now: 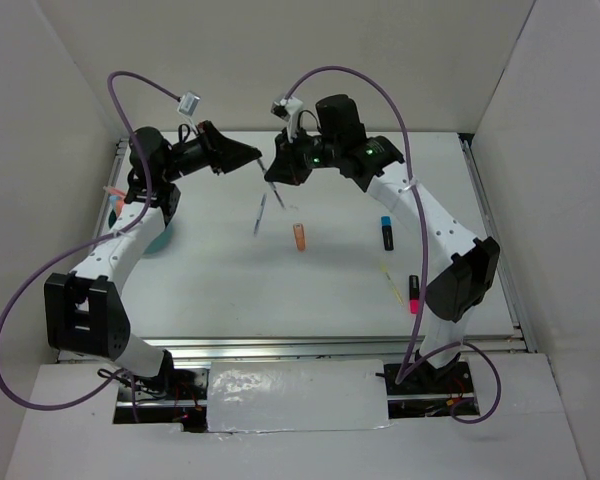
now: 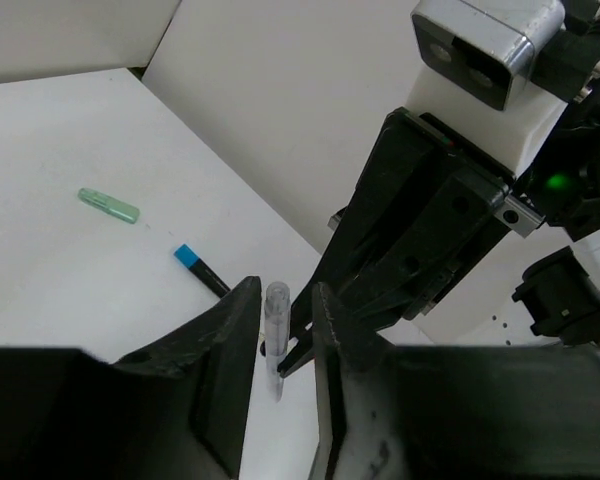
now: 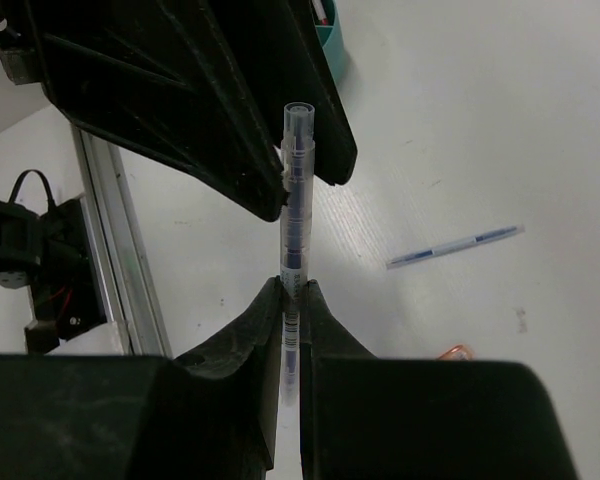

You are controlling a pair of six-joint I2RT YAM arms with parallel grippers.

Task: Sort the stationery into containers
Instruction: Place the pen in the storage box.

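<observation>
Apparently mid-handover above the white table [image 3: 460,120]: thin clear plastic pen [image 3: 296,200] clamped upright in the right hand [image 3: 292,300], top between the fingers [image 2: 235,340] of the open left hand [image 2: 285,295], next likely needing left closure, then right release.

Bright, even overhead light; soft faint shadows; glare on glossy sheet [image 1: 298,395]; left gripper [image 2: 285,300] near-black, slightly blurred.

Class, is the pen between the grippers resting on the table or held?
Held: the right gripper is shut on the pen, clear of the table.
</observation>
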